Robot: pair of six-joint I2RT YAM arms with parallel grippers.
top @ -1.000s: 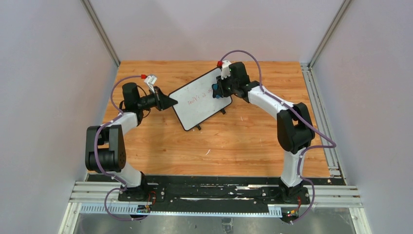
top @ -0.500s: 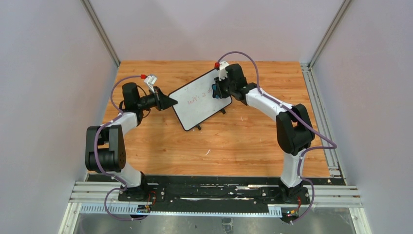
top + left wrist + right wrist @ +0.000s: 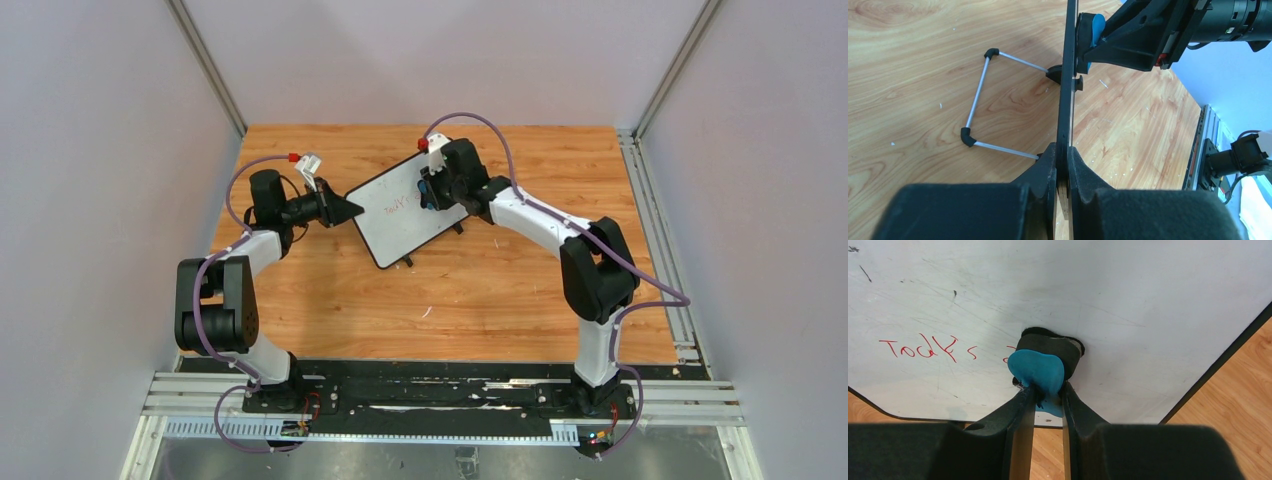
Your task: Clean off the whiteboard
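2 arms work the whiteboard, propped on a wire stand at the far middle of the wooden bench. Left gripper is clamped on its thin black frame. Right gripper pinches a soft blue eraser, black felt face pressed to the glossy, scuffed surface. Wiping looks midway: red handwriting shows beside the eraser, so the next stroke should sweep over it firmly.

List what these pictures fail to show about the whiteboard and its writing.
- Top view: the red writing is too small to read.
- Right wrist view: the blue eraser covers the right end of the writing, and the frame cuts off the whiteboard at the top and left edges.
- Left wrist view: the board is seen edge-on, so its written face is hidden.
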